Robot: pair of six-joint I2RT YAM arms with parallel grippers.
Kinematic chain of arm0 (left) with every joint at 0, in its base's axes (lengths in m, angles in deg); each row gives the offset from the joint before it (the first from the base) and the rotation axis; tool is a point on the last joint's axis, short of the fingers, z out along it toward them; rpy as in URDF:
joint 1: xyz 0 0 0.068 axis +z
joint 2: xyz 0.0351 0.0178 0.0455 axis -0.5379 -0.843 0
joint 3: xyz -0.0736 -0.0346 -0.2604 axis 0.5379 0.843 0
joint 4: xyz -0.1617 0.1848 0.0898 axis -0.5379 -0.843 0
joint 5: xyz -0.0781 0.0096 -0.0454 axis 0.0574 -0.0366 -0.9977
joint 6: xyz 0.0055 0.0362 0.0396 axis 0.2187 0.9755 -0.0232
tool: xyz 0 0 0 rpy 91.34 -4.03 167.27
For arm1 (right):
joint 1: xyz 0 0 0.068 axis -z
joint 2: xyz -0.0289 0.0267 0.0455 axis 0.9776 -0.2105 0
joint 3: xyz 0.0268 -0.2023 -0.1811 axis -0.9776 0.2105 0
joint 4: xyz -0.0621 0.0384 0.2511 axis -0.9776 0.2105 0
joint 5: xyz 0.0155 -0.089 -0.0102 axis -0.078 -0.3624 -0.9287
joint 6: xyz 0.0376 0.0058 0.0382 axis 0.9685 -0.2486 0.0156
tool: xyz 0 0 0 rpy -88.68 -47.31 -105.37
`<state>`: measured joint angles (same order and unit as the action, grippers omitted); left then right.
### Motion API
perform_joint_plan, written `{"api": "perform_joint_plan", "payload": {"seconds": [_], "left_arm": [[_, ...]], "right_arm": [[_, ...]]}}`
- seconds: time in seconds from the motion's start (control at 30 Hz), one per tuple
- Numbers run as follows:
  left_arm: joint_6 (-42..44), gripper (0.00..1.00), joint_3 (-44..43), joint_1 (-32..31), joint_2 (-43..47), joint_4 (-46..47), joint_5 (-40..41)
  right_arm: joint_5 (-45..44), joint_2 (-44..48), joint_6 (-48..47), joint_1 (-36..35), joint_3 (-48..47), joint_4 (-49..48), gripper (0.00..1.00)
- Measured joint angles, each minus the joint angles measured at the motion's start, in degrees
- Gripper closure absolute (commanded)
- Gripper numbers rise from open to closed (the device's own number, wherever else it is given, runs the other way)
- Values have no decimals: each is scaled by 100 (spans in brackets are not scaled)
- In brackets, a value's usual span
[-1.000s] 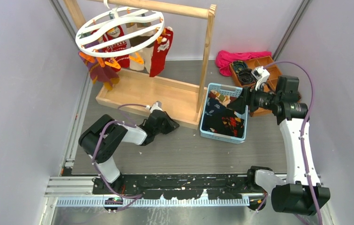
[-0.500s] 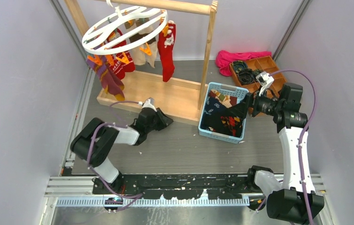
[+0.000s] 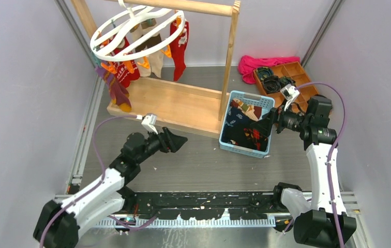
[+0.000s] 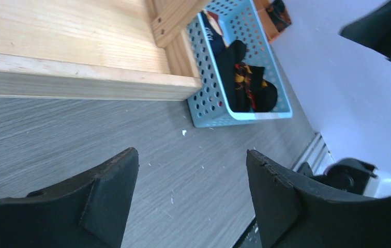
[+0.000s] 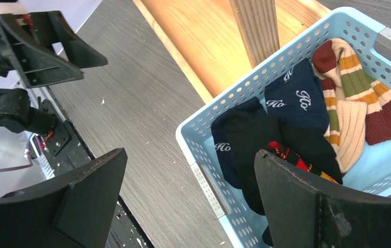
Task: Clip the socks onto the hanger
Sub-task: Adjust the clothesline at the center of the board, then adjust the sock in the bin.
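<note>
Since the earlier frames the left gripper [image 3: 177, 140] is drawn back from the wooden stand [image 3: 178, 106], wide open and empty, seemingly to give room. The right gripper [image 3: 267, 120], spread wide with nothing held, is aimed into the basket [image 3: 245, 150] where the loose socks [image 5: 258, 137] are lying, far from the hanger [image 3: 136, 28]. The basket rim is crowded by the stand's post [image 3: 228, 57]; open table [image 3: 204, 160] is left in front.

Bright, even, soft-shadowed light; sharp focus, slight blur on near wrist-view edges.
</note>
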<state>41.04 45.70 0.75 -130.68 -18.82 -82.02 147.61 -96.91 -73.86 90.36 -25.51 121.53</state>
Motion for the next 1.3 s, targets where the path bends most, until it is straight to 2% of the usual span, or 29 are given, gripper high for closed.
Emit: {"api": "perform_joint_plan", "payload": {"seconds": [0.1,0.23,0.43,0.63,0.83,1.03,1.17,1.3], "left_arm": [[85,11,260,-2,868,-238,-103],[74,10,542,-2,1967,-424,-144],[146,10,461,-2,2931,-892,-142],[330,11,271,-2,3195,-1456,-39],[374,11,271,-2,3191,-1639,17],[426,10,271,-2,3195,-1753,50],[424,11,271,-2,3233,-1781,90],[424,11,271,-2,3239,-1781,98]], "right_arm": [[-20,-2,-107,0,70,35,0],[-334,-44,-376,-2,74,160,2],[-1604,-876,-527,-420,4,317,18],[-2820,-1834,-149,-1064,-9,201,33],[-3639,-2765,721,-1113,-358,-160,37],[-3886,-3696,1287,-1119,-925,-485,44],[-3908,-4079,1475,-1134,-949,-544,50],[-3958,-4151,1567,-1174,-949,-562,73]]}}
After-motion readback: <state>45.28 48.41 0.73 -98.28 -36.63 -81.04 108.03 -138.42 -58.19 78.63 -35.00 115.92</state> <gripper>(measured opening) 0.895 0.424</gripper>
